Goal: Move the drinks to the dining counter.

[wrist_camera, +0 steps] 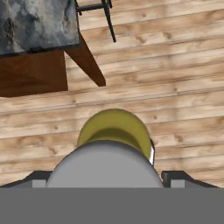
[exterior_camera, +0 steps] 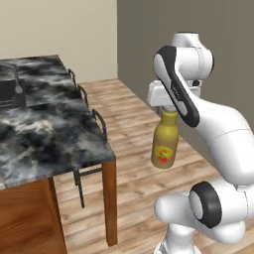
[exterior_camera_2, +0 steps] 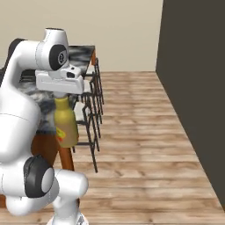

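A yellow bottle (exterior_camera: 165, 144) with an orange-red label hangs upright in the air over the wooden floor, held at its neck by my gripper (exterior_camera: 168, 111), which is shut on it. From the right base, the bottle (exterior_camera_2: 66, 125) sits just under the hand (exterior_camera_2: 61, 97). In the hand view its pale cap and yellow shoulders (wrist_camera: 113, 131) show between the fingertips (wrist_camera: 175, 177). The dining counter (exterior_camera: 49, 129), with a black-grey marbled top, a sunken sink (exterior_camera: 10, 94) and a wooden base, stands to the bottle's left, a short gap away. One of its corners (wrist_camera: 35, 22) appears in the hand view.
Dark metal stools (exterior_camera: 94, 119) line the counter's right side, farther ahead than the bottle; they also appear as stools (exterior_camera_2: 92, 110) in the right base view. A dark wall (exterior_camera_2: 193, 88) bounds the right. Open wooden floor (exterior_camera_2: 140, 145) lies ahead.
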